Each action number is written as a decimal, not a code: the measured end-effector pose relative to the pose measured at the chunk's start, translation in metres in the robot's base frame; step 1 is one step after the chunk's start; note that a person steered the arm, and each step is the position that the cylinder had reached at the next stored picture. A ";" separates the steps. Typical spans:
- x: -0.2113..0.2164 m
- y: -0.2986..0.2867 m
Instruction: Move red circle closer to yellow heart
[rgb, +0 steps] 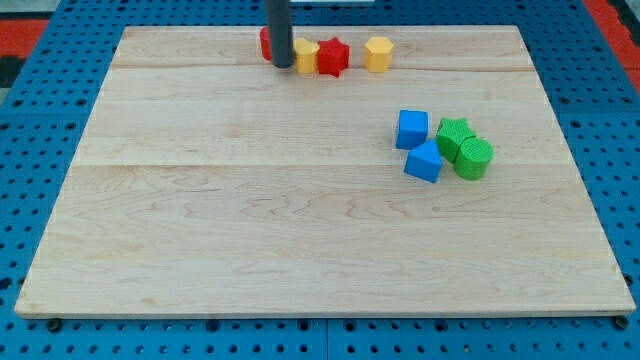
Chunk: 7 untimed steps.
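The red circle (265, 42) sits near the top edge of the wooden board (300, 230), left of centre, and most of it is hidden behind the dark rod, so only a red sliver shows on the rod's left side. My tip (283, 65) rests on the board just at the circle's right, between it and a yellow block (307, 55) that peeks out on the rod's other side; this block is partly covered and I take it to be the yellow heart, though its shape cannot be made out for certain. There is no claw here to open or close, only the bare rod end, and it holds nothing. The relation that matters: the circle lies to the view's left of my tip while the heart lies to its right, so the tip stands on the wrong side for a push. In my judgement it must go round to the circle's left before shoving rightward. Touching the yellow block on its right is a red star (333, 56), then a yellow hexagon (377, 53) a little apart. Well away toward the view's right sit two blue blocks (412, 129) (423, 161) and two green ones (455, 134) (474, 158), clustered together.
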<state>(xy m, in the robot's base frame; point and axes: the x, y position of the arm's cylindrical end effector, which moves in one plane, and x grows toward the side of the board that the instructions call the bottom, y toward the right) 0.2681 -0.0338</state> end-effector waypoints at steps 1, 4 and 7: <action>0.000 -0.017; -0.004 0.037; -0.077 -0.134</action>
<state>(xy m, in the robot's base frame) 0.1913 -0.1683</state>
